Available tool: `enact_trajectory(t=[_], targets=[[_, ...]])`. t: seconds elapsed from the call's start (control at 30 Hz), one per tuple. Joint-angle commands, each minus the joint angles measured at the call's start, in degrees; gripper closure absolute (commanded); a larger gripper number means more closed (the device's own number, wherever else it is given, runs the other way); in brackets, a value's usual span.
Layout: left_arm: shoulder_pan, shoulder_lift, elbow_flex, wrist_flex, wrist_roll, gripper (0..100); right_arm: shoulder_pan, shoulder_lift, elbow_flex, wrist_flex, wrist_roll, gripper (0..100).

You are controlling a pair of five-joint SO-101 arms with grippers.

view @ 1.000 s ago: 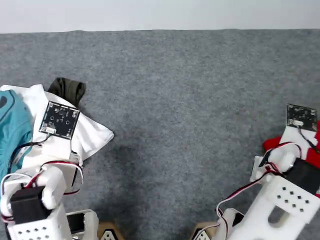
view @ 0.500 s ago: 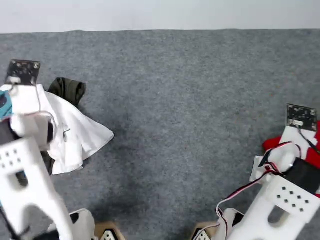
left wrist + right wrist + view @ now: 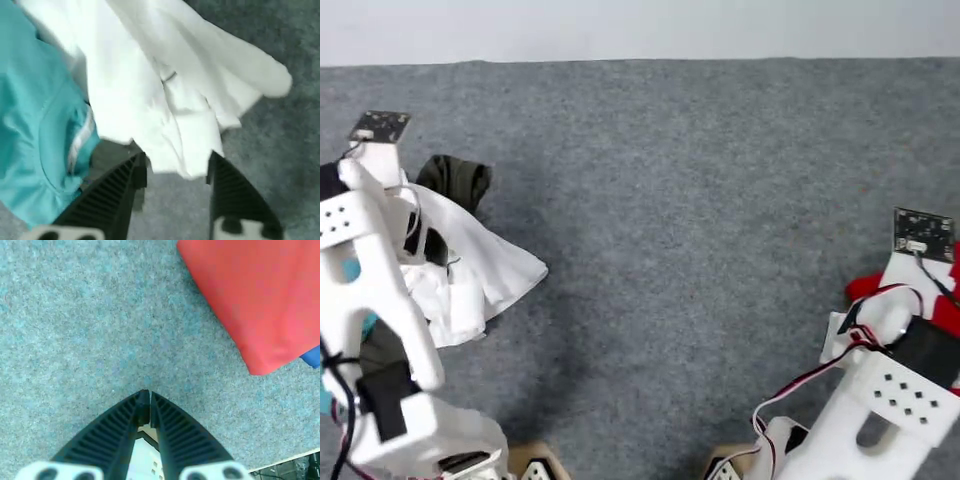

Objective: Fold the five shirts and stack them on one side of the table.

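Left gripper (image 3: 177, 159), spread over the white shirt (image 3: 165, 75), may snag the teal shirt (image 3: 35, 115) too; right gripper (image 3: 150, 396) is pressed together

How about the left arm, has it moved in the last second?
Yes. The left arm has swung left and farther out: its wrist end, earlier over the crumpled white shirt, is now left of the dark olive cloth.

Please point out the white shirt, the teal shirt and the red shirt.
white shirt (image 3: 150, 100), left wrist view, crumpled middle.
teal shirt (image 3: 30, 120), left wrist view, cloth beside collar.
red shirt (image 3: 255, 295), right wrist view, flat top face.
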Motion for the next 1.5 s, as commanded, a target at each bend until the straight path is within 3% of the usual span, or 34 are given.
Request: enact_trajectory(t=[0.0, 0.4, 0.5, 0.63, 0.87, 1.0, 1.13, 1.33, 1.47], targets=[[-0.44, 3.34, -4.26, -4.75, -0.70, 78, -0.31, -0.84, -0.35, 1.98, 0.35, 98.8], [-0.35, 17.41, -6.29, -18.02, -0.53, 78, -0.31, -0.84, -0.35, 2.07, 0.35, 98.8], [-0.26, 20.13, -6.29, -19.34, -0.79, 85, -0.31, -0.84, -0.35, 2.07, 0.35, 98.8], [-0.09, 21.01, -8.22, -19.16, -0.79, 99, -0.31, -0.84, -0.35, 2.07, 0.35, 98.8], [2.46, 17.76, -21.93, -7.47, -0.35, 100, -0.31, -0.84, -0.35, 2.07, 0.35, 98.8], [10.46, 12.04, -33.98, 2.55, 2.90, 100, -0.31, -0.84, -0.35, 2.07, 0.35, 98.8], [23.38, 4.13, -39.69, 3.43, 9.67, 100, -0.31, -0.92, -0.35, 2.07, 0.35, 98.8], [50.11, -3.52, -37.76, 3.43, 11.34, 100, -0.40, -0.92, -0.35, 2.07, 0.44, 98.8], [60.13, -3.52, -32.75, 2.73, 11.34, 100, -0.48, -0.92, -0.35, 1.98, 0.70, 98.8]])
